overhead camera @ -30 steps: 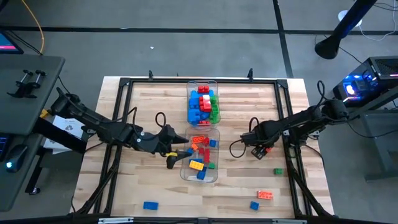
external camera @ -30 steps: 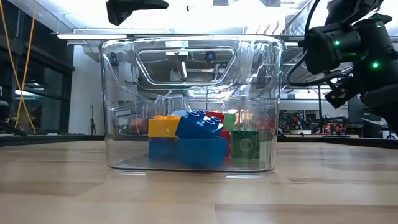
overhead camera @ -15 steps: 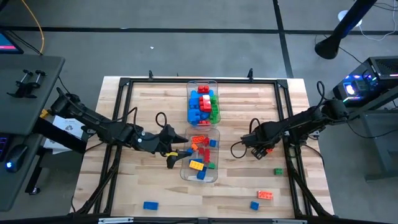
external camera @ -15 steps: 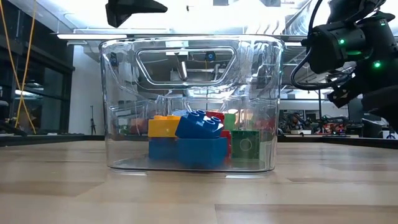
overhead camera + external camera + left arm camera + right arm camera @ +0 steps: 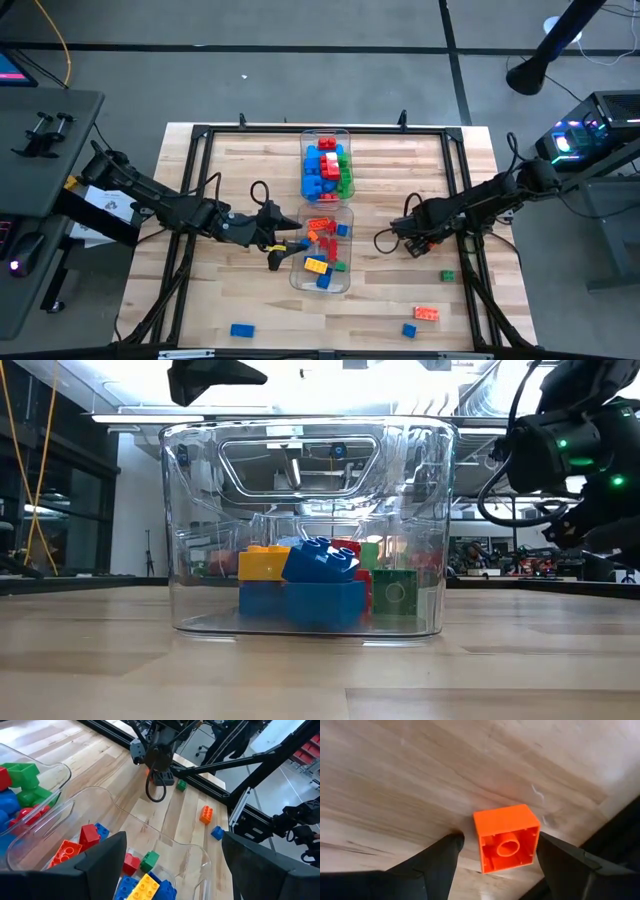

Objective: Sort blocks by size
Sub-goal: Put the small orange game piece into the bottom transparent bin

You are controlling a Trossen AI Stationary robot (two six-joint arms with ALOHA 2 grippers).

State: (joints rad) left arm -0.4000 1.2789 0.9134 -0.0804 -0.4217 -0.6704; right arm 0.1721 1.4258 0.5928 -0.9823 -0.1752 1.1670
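On the wooden table (image 5: 240, 180), 2 clear bins (image 5: 326, 205) hold most blocks (image 5: 325, 168). The left gripper (image 5: 287, 250) hangs wide open over the nearer bin. The right gripper (image 5: 495, 865), spread, apparently straddles 1 orange block (image 5: 506, 837).

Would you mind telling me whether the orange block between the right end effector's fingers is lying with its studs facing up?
No, the orange block shows its hollow underside with a round tube, lying between the open fingers of the right end effector.
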